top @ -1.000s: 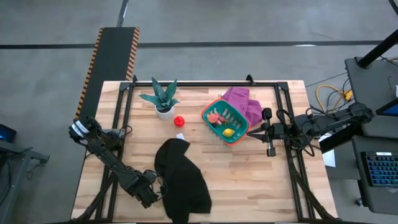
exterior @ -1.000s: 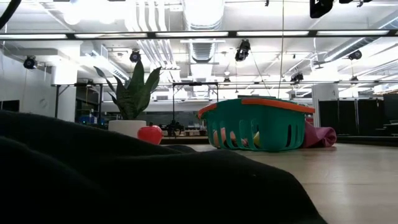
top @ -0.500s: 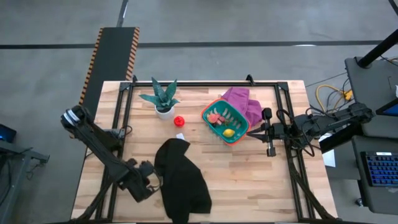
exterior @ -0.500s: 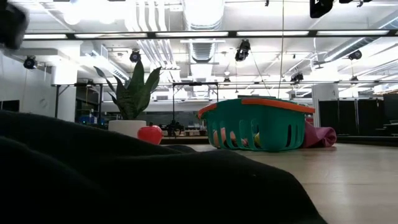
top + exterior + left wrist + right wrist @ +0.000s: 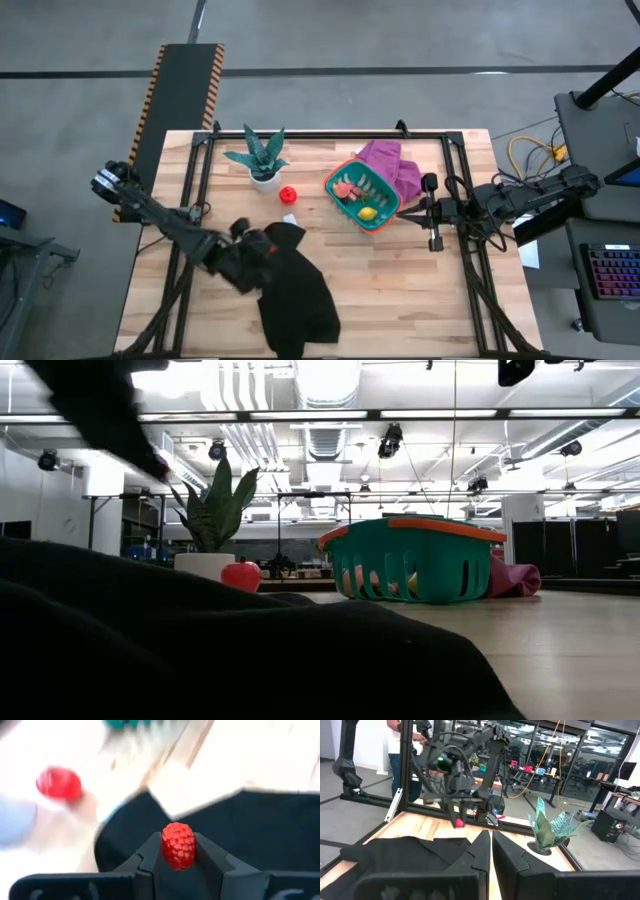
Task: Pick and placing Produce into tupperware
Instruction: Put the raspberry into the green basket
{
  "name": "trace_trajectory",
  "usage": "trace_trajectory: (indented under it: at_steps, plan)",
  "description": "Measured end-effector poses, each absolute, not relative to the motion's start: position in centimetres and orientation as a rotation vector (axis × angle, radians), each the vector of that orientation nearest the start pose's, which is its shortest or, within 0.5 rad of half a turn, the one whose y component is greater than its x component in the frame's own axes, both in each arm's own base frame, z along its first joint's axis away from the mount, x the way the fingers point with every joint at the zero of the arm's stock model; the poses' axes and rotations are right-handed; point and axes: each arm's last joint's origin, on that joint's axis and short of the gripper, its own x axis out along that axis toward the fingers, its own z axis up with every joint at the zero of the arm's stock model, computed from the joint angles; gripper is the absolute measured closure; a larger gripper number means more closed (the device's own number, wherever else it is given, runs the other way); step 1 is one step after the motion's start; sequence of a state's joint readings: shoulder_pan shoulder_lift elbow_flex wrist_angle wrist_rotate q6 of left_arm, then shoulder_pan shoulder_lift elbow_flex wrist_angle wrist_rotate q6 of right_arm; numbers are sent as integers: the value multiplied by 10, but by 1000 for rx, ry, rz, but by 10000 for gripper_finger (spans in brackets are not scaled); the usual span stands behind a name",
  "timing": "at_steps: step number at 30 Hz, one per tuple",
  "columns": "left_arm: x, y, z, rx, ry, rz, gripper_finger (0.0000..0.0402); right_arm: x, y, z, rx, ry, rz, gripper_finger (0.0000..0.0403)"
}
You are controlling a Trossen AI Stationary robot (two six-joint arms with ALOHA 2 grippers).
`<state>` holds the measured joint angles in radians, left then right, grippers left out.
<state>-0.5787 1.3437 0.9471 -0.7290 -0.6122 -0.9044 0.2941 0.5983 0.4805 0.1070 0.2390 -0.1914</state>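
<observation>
The black cloth point(image 5: 200, 650) fills the low view's foreground, hiding the table behind it. Produce point(image 5: 355, 195) inside the tupperware point(image 5: 385, 220) is too small to identify.

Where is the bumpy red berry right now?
The bumpy red berry is pinched in the left claw, held above the black cloth on the table's left half, near the front.

1 camera looks straight down; 1 sits level on the tabletop point(image 5: 400, 280); 2 wrist cameras look close past their jaws. All share the black cloth point(image 5: 295, 290).
</observation>
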Motion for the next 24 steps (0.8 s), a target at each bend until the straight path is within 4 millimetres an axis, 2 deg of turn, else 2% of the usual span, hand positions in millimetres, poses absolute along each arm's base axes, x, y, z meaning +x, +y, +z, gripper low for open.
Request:
trace_trajectory:
  at_steps: [6,16,20,24]
  plan:
    - [257,-88,253,-57,699,323,338,144,36,282,-197,1,56,392]
    - [308,-17,267,7,500,176,338,144,36,282,-222,6,56,392]
    - [330,3,267,18,489,152,338,144,36,281,-228,19,58,392]
    - [357,13,272,61,482,106,338,143,36,280,-233,23,58,392]
